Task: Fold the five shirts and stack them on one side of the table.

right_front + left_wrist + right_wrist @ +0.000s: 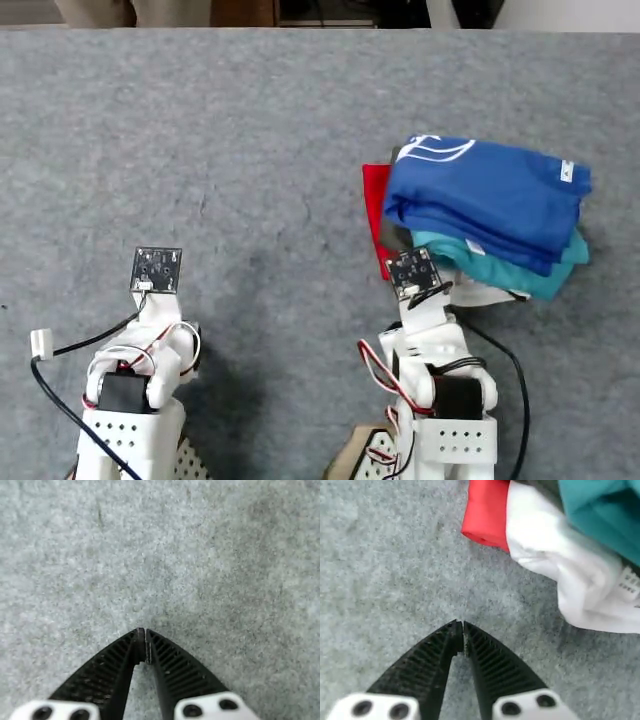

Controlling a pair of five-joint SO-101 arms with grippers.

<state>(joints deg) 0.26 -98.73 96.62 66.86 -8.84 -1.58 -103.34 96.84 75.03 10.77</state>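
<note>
Resting low at the near edge of the grey surface, the two arms sit side by side, well apart.

Left arm: over bare surface, no cloth near it. The left end effector is closed - black ribbed fingertips meet at the tip, nothing between them.

Right arm: just beside the pile of shirts. The right end effector is likewise closed tip to tip and empty. It points at bare surface, close to the pile's near corner but not touching any cloth.

Shirts: all in one stack on the right arm's side of the surface.
- blue shirt on top, folded, white print showing at its far end
- teal shirt under it, its edge sticking out on the near side
- white shirt lower down, bulging out loosely at the near edge, nearest the right arm
- red shirt near the bottom, showing as a strip along the side that faces the middle of the surface
- a dark layer peeks out between red and teal; cannot tell more of it

The stack is uneven, its edges not lined up.
</note>
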